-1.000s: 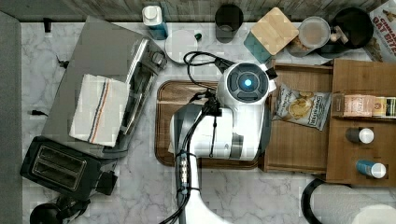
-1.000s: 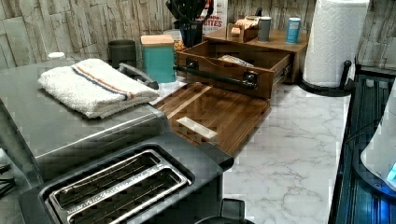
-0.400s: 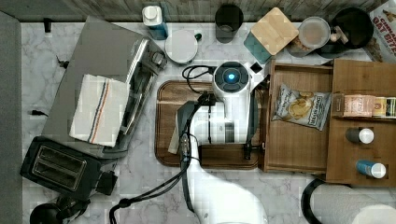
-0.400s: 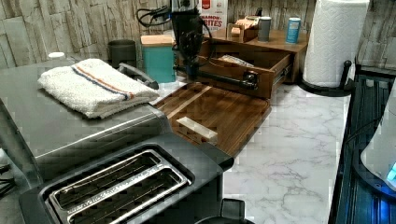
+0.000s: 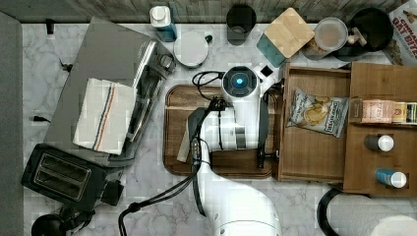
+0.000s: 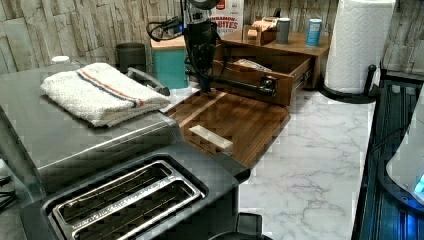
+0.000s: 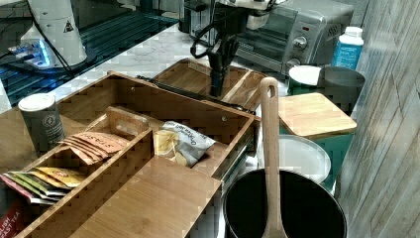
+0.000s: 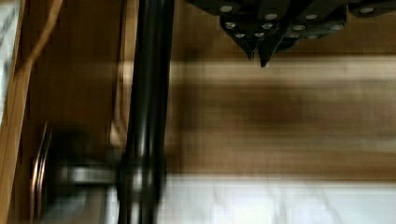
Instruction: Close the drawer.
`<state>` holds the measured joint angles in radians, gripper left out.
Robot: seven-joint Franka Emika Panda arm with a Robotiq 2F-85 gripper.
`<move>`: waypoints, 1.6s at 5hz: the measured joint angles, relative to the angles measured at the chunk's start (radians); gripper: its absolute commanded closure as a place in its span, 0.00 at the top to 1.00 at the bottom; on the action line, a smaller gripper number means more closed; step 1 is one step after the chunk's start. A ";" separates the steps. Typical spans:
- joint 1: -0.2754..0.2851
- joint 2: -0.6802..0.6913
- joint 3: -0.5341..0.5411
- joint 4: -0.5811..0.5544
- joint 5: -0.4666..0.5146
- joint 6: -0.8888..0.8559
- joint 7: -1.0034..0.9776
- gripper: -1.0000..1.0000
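Observation:
The drawer (image 5: 314,152) stands pulled out from the wooden cabinet, with a chip bag (image 5: 317,113) lying in it. Its black bar handle (image 5: 261,125) runs along the front, facing the serving tray (image 5: 182,98). My gripper (image 6: 205,86) points straight down over the tray's edge, just in front of the handle (image 6: 240,85) and near one end of it. In the wrist view the fingertips (image 8: 256,49) sit together, shut on nothing, with the handle (image 8: 147,93) beside them and apart. The right view shows the gripper (image 7: 216,87) beyond the drawer (image 7: 148,99) front.
A toaster oven (image 5: 103,59) with a folded towel (image 5: 103,115) and a black toaster (image 5: 61,177) fill the top view's left. A teal canister (image 5: 285,34) stands behind the drawer. Bottles (image 5: 388,177) sit on the cabinet top. A paper towel roll (image 6: 357,45) stands by the cabinet.
My arm has come down in front of the drawer's handle. The drawer has not moved.

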<state>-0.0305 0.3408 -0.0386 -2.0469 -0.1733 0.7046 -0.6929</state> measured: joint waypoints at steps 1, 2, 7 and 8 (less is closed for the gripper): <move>-0.009 0.019 0.004 0.008 0.064 -0.020 -0.088 0.00; -0.018 0.042 0.004 0.018 0.108 -0.011 -0.149 0.00; -0.100 0.046 0.001 0.027 0.142 0.015 -0.417 0.00; -0.190 0.064 0.023 0.063 0.222 -0.014 -0.494 0.00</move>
<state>-0.2202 0.4053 -0.0153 -1.9834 0.0489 0.6909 -1.1865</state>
